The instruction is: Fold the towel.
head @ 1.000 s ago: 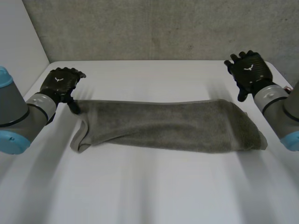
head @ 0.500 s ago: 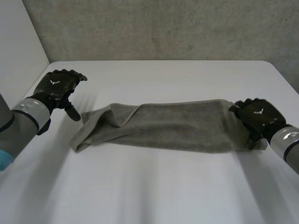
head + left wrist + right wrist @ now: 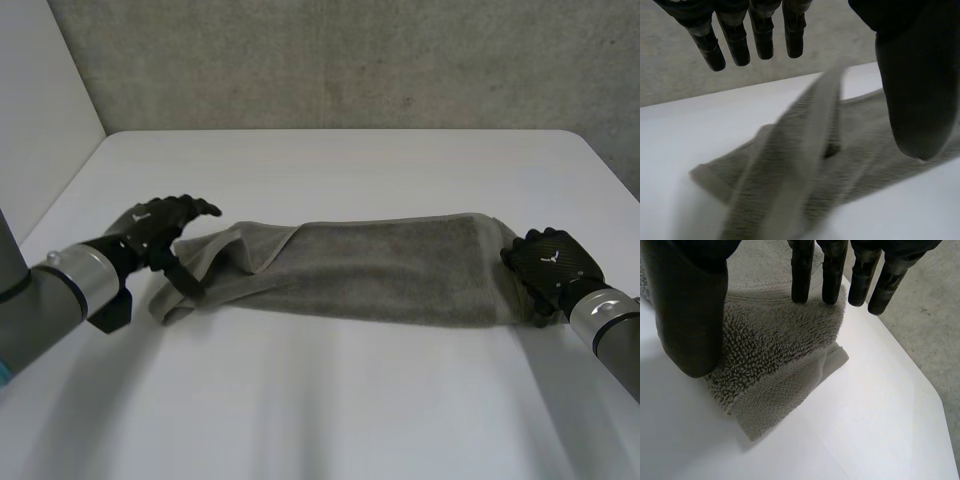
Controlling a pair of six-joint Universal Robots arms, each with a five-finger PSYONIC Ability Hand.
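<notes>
A grey-olive towel (image 3: 380, 270) lies folded into a long strip across the white table (image 3: 330, 400). My left hand (image 3: 155, 228) is at its left end, where the cloth is rumpled and a flap stands up. In the left wrist view that hand (image 3: 912, 75) is open, fingers (image 3: 735, 40) straight, with the rumpled towel end (image 3: 790, 175) below, between them and the thumb. My right hand (image 3: 550, 265) is on the towel's right end. In the right wrist view its straight fingers (image 3: 802, 270) touch the top of the folded end (image 3: 775, 355) and its thumb (image 3: 690, 305) stands at the near side.
A grey wall (image 3: 330, 60) runs behind the table and a white panel (image 3: 40, 110) stands at the left. The table's right edge, with grey floor (image 3: 920, 300) beyond it, lies close to the towel's right end. Bare table stretches in front of the towel.
My right hand came down from the back right corner onto the towel's right end. My left hand moved nearer and onto the left end, which has bunched up.
</notes>
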